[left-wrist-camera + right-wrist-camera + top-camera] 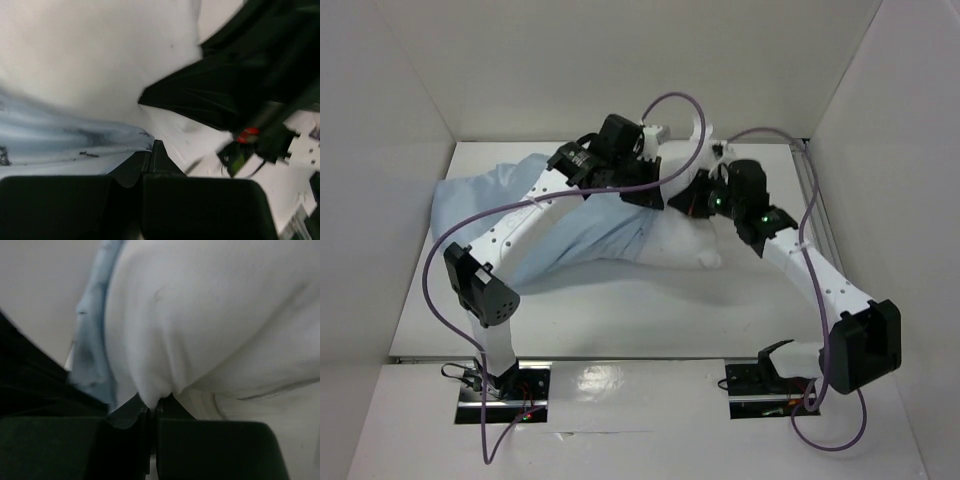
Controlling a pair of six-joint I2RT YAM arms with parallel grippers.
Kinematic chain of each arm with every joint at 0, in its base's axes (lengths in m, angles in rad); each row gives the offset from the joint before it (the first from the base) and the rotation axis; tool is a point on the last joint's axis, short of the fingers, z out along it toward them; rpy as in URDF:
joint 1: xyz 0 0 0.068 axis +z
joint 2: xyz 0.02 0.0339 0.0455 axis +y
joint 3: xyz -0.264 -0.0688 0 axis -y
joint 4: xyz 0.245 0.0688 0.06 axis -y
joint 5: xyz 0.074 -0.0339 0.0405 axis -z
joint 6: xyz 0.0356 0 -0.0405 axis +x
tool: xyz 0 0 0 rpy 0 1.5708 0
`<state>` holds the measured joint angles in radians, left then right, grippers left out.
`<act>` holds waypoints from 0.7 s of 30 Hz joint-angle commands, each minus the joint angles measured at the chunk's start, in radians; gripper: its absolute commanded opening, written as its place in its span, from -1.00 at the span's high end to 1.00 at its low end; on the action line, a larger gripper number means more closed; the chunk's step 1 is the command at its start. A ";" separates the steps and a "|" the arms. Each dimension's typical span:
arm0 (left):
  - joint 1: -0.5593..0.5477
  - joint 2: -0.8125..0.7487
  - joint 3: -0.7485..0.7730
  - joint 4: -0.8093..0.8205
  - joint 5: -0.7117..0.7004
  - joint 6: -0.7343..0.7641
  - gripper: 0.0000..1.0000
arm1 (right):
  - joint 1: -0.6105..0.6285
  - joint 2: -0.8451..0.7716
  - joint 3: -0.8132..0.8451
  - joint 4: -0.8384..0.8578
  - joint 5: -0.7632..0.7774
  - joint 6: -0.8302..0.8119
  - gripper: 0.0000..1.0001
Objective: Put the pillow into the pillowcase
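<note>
White-walled desk: pillow insertion is partway at best, both jaws clamped near the case mouth.
Pillowcase lies crumpled from the far-left corner toward the desk's middle. Pillow sits by the far edge, just right of centre, with its right end and one pointed corner bare white. Blue cloth meets white around mid-desk, so I judge the pillow's left part is in or under the case. Can't tell how deep, since the arms cover the seam. Left jaws are pressed together, apparently nipping the pillowcase hem right at their tips. Right jaws are pressed together on a fold of pillow fabric, with the blue hem just beside it. Left to do: pull the case over the exposed end, or feed the pillow further in, until no white shows.
</note>
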<state>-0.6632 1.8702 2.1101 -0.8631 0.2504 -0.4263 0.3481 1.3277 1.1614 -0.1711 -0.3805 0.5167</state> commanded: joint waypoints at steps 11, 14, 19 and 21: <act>0.117 -0.053 0.140 -0.091 -0.224 0.106 -0.48 | 0.117 -0.193 -0.381 -0.122 0.101 -0.061 0.72; 0.140 0.038 0.160 -0.082 -0.321 0.126 -0.48 | 0.102 -0.180 -0.309 -0.226 0.163 -0.087 -0.75; 0.140 0.211 0.228 -0.142 -0.494 0.103 -0.56 | 0.005 -0.202 -0.244 -0.274 0.183 -0.046 -1.00; 0.140 0.243 0.228 -0.122 -0.476 0.081 -0.59 | -0.056 -0.202 -0.235 -0.283 0.161 -0.030 -1.00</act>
<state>-0.5091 2.0468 2.3322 -0.9531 -0.1585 -0.3420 0.3603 1.1503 0.8742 -0.3962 -0.2413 0.4793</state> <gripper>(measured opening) 0.787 0.998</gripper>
